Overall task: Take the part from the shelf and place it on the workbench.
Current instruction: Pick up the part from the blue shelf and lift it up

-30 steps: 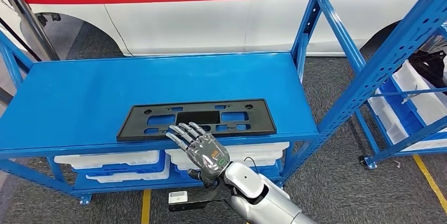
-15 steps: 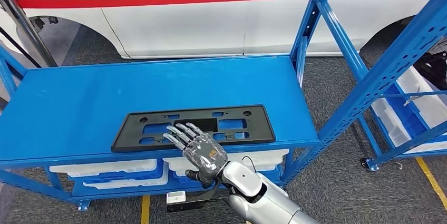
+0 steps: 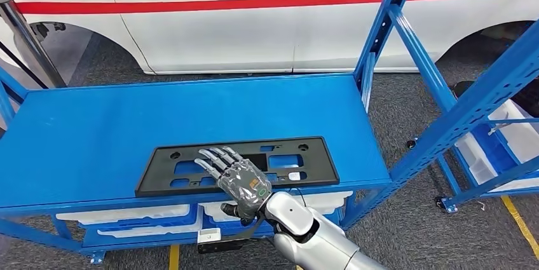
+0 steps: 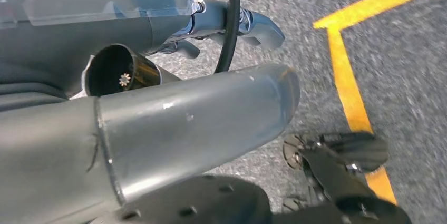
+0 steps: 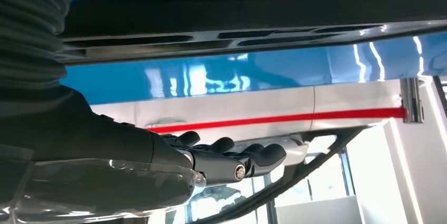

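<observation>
The part is a flat black plate with rectangular cut-outs, lying near the front edge of the blue shelf. My right hand reaches over the plate's near edge, left of its middle, fingers stretched and spread, holding nothing. In the right wrist view the plate shows edge-on as a dark bar, with a gap between it and the right hand. The left wrist view looks down at the floor past my left hand, whose fingers are extended and hold nothing.
A white van with a red stripe stands behind the shelf. Blue uprights rise at the shelf's right end. White bins sit on the lower level, and more in a rack at right. Yellow lines mark the floor.
The camera has shifted slightly. My right hand has barely moved, and is still over the plate's near part.
</observation>
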Robot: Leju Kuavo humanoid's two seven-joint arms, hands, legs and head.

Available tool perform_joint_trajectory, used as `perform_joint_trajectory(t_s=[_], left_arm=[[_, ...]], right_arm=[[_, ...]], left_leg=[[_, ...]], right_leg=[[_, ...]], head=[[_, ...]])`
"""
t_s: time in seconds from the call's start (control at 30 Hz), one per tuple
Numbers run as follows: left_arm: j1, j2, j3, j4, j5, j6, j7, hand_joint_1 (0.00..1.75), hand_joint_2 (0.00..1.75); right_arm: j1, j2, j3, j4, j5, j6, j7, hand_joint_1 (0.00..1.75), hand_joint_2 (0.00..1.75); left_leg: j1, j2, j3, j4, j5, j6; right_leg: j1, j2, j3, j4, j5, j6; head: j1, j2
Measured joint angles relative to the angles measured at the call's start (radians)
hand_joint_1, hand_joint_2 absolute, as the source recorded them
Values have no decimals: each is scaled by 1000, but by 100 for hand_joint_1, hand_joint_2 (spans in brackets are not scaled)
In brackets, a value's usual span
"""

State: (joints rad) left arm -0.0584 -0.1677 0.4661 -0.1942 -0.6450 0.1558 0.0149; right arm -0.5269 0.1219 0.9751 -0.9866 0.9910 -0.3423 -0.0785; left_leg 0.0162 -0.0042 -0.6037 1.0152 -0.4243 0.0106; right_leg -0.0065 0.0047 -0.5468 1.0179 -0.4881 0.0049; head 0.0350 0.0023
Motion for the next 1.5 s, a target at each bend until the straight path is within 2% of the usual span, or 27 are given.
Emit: perform_joint_trajectory(t_s=[0.03,0.07,0.1,0.17,0.2,0.23,0.27,0.3,0.33,0.37,0.43,0.53,0.57,0.6,0.67,0.7,0.73,0.77,0.83,0.9,0.93,1.03,1.1,1.2,1.27,1.4,1.5], left_arm=[[1,0,0,0,-1,0,0,0,0],[0,0,1,0,-2,0,0,0,0],[0,0,1,0,-3,0,0,0,0],[-1,0,3,0,-4,0,0,0,0],[0,0,4,0,-4,0,0,0,0],[1,0,6,0,-4,1,0,0,0],[3,0,7,0,-4,1,0,0,0],[4,0,9,0,-3,1,0,0,0],[4,-1,11,0,-1,2,0,0,0],[3,-2,14,1,0,2,0,0,0],[1,-4,21,1,5,3,0,0,0],[-2,-3,30,1,8,4,0,0,0],[-3,-2,32,0,8,5,0,0,0],[-2,-2,35,0,10,5,0,0,0],[1,-2,42,0,13,7,1,0,0],[3,-2,46,0,15,7,2,0,0],[5,-2,49,0,16,8,2,0,0],[6,-1,52,0,19,7,2,0,0],[6,0,58,0,24,2,-3,0,0],[2,2,64,0,27,-2,-9,0,0],[1,2,66,0,28,-3,-11,0,0],[0,3,72,0,28,-4,-15,0,0],[0,3,74,0,28,-4,-15,0,0],[0,2,75,0,27,-3,-15,0,0],[-2,3,78,0,27,-2,-15,0,0],[-8,3,81,0,26,0,-15,0,0],[-12,3,82,0,24,1,-15,0,0]], right_arm=[[-2,0,0,0,-2,5,3,0,175],[-5,-1,0,0,-4,12,8,0,175],[-7,-1,0,0,-4,18,12,0,175],[-10,-5,0,3,-5,38,25,0,175],[-10,-7,0,7,-6,50,33,0,175],[-11,-10,0,11,-7,64,41,0,175],[-14,-13,0,17,-8,81,51,0,175],[-19,-15,0,25,-10,100,61,0,175],[-27,-16,0,36,-11,121,73,0,175],[-37,-17,0,48,-12,140,87,0,175],[-51,-16,2,70,-14,168,110,0,175],[-62,-9,10,91,-16,186,132,0,175],[-64,-6,13,97,-17,188,138,0,175],[-65,-4,16,104,-18,191,144,0,175],[-67,-1,19,114,-20,196,159,86,175],[-67,2,20,119,-22,200,166,130,175],[-68,3,21,122,-23,204,171,174,175],[-68,4,22,125,-26,207,176,175,175],[-71,8,22,128,-31,212,184,175,175],[-75,12,22,130,-34,215,192,175,175],[-77,13,22,131,-36,216,196,175,175],[-80,13,22,136,-38,216,205,175,175],[-80,14,22,139,-38,217,208,175,175],[-81,14,22,142,-38,218,211,175,175],[-81,16,22,143,-38,218,212,175,175],[-82,24,22,143,-38,219,212,175,175],[-82,30,22,143,-38,222,212,175,175]], left_leg=[[1,0,5,-3,-1,7],[2,0,9,-6,-3,14],[2,1,13,-7,-5,19],[-1,0,17,-7,-12,26],[-3,0,21,-7,-15,27],[-5,-1,26,-6,-20,28],[-7,-2,34,-5,-25,28],[-9,-3,42,-5,-31,27],[-12,-3,49,-5,-37,25],[-14,-4,53,-5,-42,22],[-14,-3,55,-7,-48,13],[-16,-2,62,0,-61,-3],[-15,-2,51,28,-77,-9],[-12,-2,25,77,-101,-13],[-6,-1,-51,209,-154,-23],[-3,-1,-80,253,-164,-28],[0,-1,-91,263,-154,-31],[3,-1,-80,232,-127,-33],[7,1,-15,95,-61,-32],[6,3,35,-3,-34,-23],[5,4,42,-19,-35,-20],[6,7,48,-22,-35,-20],[7,9,51,-24,-29,-15],[8,11,54,-24,-23,-9],[6,11,57,-24,-25,-6],[-1,11,59,-20,-29,-4],[1,11,57,-21,-27,-7]], right_leg=[[-1,-1,-6,17,-11,5],[-3,-1,-25,58,-31,9],[-4,-1,-57,118,-56,12],[-4,-1,-140,253,-100,15],[-4,-1,-168,288,-98,15],[-4,-1,-178,286,-76,12],[-2,-1,-167,243,-36,7],[1,-1,-142,172,13,-2],[6,-2,-113,104,46,-12],[10,-3,-91,49,66,-19],[16,-4,-73,9,63,-27],[6,-4,-52,-12,62,-34],[1,-6,-43,-20,62,-36],[-1,-10,-36,-24,61,-39],[-2,-15,-31,-25,56,-43],[-2,-15,-31,-24,55,-43],[-2,-15,-30,-24,54,-42],[-3,-13,-28,-23,54,-41],[-3,-8,-27,-18,53,-33],[1,-1,-26,-12,44,-21],[5,0,-25,-10,34,-19],[10,1,-19,-9,-14,-17],[12,2,-16,-9,-40,-13],[11,2,-13,-9,-45,-16],[9,3,-10,-10,-35,-14],[3,2,-8,-20,44,0],[3,2,-11,-21,50,-1]], head=[[0,0],[1,0],[1,0],[2,0],[2,0],[2,0],[2,0],[2,0],[1,0],[1,0],[1,0],[-1,0],[-3,0],[-5,0],[-7,0],[-7,0],[-7,0],[-7,0],[-7,0],[-6,0],[-5,0],[-4,0],[-4,0],[-4,0],[-4,0],[-4,0],[-4,0]])
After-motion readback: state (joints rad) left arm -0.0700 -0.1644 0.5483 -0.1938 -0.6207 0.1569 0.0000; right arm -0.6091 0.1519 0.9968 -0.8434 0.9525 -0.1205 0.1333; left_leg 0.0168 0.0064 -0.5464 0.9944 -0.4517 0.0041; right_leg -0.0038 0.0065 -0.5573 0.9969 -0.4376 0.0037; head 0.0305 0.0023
